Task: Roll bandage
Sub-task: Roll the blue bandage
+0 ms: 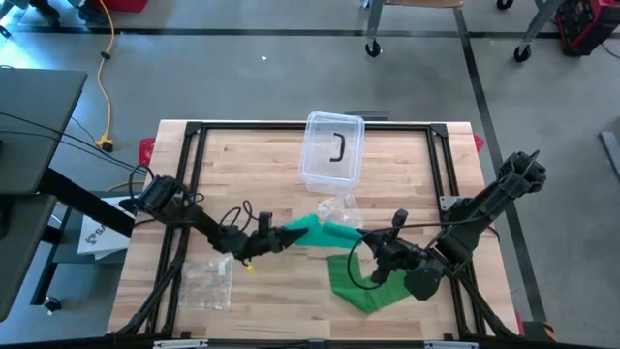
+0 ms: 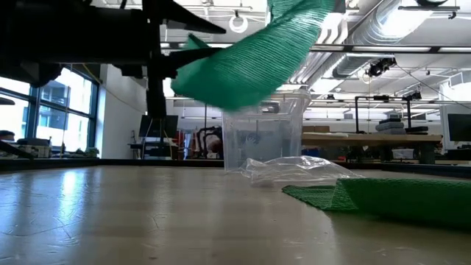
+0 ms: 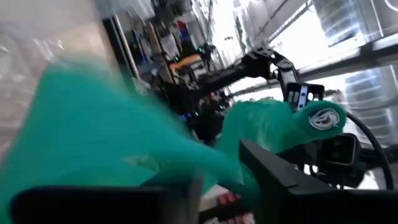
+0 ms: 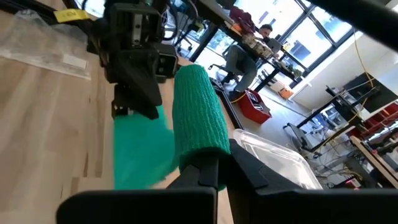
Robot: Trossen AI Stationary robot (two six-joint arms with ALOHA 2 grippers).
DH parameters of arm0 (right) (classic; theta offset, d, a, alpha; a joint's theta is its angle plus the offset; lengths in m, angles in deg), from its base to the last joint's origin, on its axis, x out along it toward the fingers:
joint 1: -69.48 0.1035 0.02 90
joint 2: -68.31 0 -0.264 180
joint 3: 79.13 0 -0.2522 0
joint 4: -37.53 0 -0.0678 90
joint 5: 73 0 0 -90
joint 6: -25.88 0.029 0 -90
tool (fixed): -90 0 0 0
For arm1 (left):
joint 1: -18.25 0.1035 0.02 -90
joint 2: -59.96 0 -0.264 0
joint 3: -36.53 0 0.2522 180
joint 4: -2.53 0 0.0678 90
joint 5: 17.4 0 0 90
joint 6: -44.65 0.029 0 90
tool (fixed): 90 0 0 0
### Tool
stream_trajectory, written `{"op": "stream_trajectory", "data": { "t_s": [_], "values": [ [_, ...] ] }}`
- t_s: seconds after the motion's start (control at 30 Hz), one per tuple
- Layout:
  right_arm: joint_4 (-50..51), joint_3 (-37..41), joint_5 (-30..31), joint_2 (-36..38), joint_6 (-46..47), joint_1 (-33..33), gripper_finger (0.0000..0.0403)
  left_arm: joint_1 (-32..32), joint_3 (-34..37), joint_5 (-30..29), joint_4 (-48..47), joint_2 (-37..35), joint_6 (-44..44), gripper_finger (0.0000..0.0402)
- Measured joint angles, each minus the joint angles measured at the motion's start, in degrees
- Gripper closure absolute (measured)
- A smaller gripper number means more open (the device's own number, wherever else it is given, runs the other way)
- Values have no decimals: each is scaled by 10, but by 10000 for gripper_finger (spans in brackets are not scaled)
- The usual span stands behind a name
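Wooden table [image 1: 262, 301] lying under my arms, right gripper [image 1: 380, 274] clamping the rolled green bandage [image 4: 196, 121], loose end stretching to my left gripper [image 1: 281, 236], its fingers' grip unclear

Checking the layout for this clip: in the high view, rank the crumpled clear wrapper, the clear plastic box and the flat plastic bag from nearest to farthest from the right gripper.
From the right gripper:
1. Crumpled clear wrapper, mid-table, just beyond the green bandage.
2. Clear plastic box, at the far edge, centre.
3. Flat plastic bag, near edge on the left arm's side.
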Motion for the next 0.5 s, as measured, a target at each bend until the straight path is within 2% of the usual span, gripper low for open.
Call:
{"op": "stream_trajectory", "data": {
  "t_s": [0.27,0.4,0.5],
  "values": [
    [-3,0,-21,0,0,0,402,26,0,80,-3,0,-25,182],
    [-18,0,-21,0,-25,0,402,33,0,165,11,0,57,167],
    [-56,0,-21,0,-86,0,402,22,-5,184,4,-13,132,171]
  ]
}}
